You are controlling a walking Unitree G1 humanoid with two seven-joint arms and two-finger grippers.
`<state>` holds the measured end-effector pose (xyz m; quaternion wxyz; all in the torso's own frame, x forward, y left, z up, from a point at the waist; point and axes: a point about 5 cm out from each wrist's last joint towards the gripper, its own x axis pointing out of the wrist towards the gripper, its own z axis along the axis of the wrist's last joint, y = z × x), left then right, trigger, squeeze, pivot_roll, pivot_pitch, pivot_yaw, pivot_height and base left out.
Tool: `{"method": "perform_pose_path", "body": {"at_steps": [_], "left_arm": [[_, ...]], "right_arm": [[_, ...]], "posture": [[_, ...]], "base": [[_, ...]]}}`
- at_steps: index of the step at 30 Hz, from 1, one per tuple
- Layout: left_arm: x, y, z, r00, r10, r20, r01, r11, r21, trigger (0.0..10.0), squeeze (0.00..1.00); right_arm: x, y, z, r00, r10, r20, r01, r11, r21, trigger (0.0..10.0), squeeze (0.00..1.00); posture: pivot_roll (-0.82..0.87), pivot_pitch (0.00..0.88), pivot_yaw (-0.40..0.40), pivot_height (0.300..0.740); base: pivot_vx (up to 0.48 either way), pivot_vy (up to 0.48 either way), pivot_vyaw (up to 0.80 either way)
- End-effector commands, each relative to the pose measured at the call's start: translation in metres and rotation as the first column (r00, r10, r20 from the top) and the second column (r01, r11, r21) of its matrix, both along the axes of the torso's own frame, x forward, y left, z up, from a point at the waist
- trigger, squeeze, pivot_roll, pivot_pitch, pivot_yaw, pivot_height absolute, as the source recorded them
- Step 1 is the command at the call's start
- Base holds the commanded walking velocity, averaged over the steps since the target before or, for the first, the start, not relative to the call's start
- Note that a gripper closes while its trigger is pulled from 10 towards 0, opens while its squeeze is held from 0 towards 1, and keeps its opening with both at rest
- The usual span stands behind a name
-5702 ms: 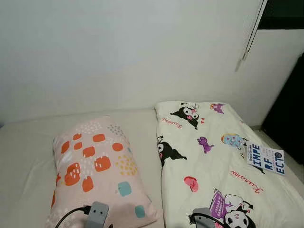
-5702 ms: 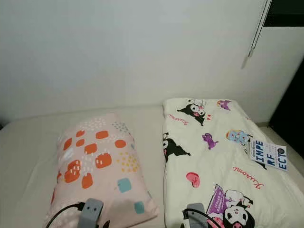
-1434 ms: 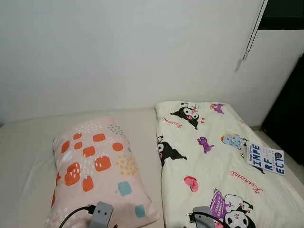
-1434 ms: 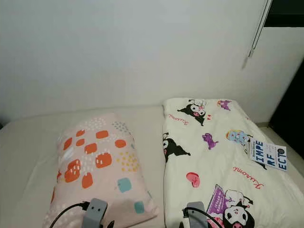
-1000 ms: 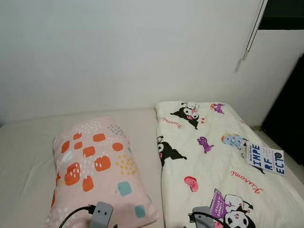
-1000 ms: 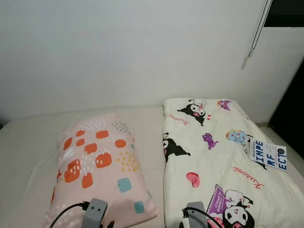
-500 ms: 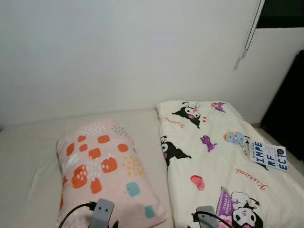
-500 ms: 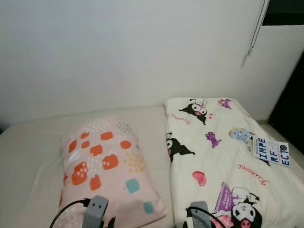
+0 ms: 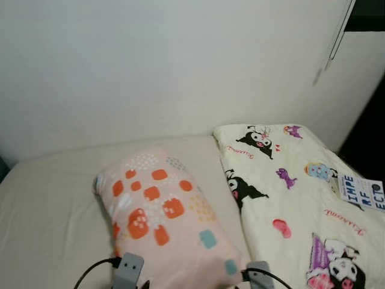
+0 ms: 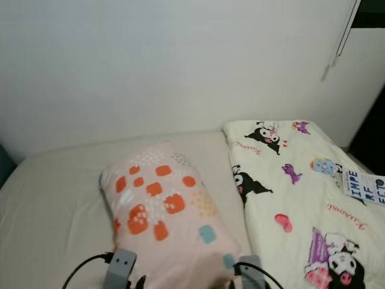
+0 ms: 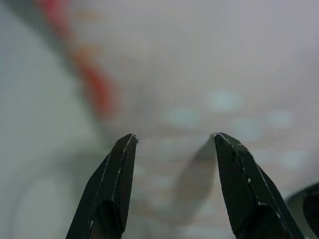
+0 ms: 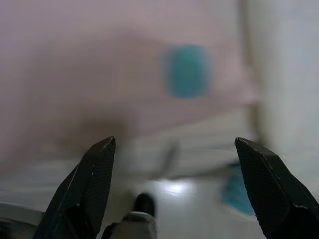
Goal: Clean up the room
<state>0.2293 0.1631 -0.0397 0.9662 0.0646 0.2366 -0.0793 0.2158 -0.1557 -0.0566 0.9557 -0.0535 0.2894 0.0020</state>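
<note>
Pillow (image 9: pixel 165 214) pink, orange-patched, on bed (image 9: pixel 48 205) left of cartoon blanket (image 9: pixel 289 192). Left gripper (image 11: pixel 172 142) fingers spread, empty, blurred over pillow. Right gripper (image 12: pixel 174 149) wide apart, empty, over blurred pillow corner. Wrists cut off at frame bottom.

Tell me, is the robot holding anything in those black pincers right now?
No, nothing. The left gripper and right gripper are both open and empty, poised over the pink pillow on the bed.
</note>
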Motion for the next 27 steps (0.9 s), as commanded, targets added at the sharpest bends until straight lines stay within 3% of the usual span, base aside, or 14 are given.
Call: {"method": "perform_pose_path", "body": {"at_steps": [1,4,19,27], "left_arm": [[-0.0049,-0.0008,-0.004,1.0,0.007,-0.022,-0.007,1.0,-0.01,10.0,0.0],[-0.0049,-0.0012,-0.0033,1.0,-0.01,-0.016,0.009,1.0,-0.008,10.0,0.0],[-0.006,-0.0004,-0.0031,1.0,-0.017,-0.011,0.017,1.0,0.01,10.0,0.0],[-0.0064,-0.0025,-0.0031,1.0,-0.018,-0.012,0.017,1.0,-0.004,10.0,0.0]], "right_arm": [[-0.0034,-0.0079,-0.0018,1.0,-0.01,-0.011,0.01,1.0,-0.019,10.0,0.0],[-0.0035,-0.0072,-0.0018,1.0,-0.01,-0.01,0.01,1.0,-0.018,10.0,0.0],[-0.0052,-0.006,-0.0028,1.0,-0.012,-0.012,0.012,1.0,-0.016,10.0,0.0],[-0.0067,-0.0065,-0.0037,1.0,-0.012,-0.018,0.011,1.0,-0.016,10.0,0.0]], "posture": [[0.04,0.084,-0.01,0.74],[0.04,0.085,-0.009,0.74],[0.05,0.087,-0.003,0.74],[0.05,0.089,-0.005,0.74]], "base": [[0.0,0.42,0.0],[0.0,0.14,0.0],[0.0,-0.456,0.0],[0.0,0.0,0.0]]}}
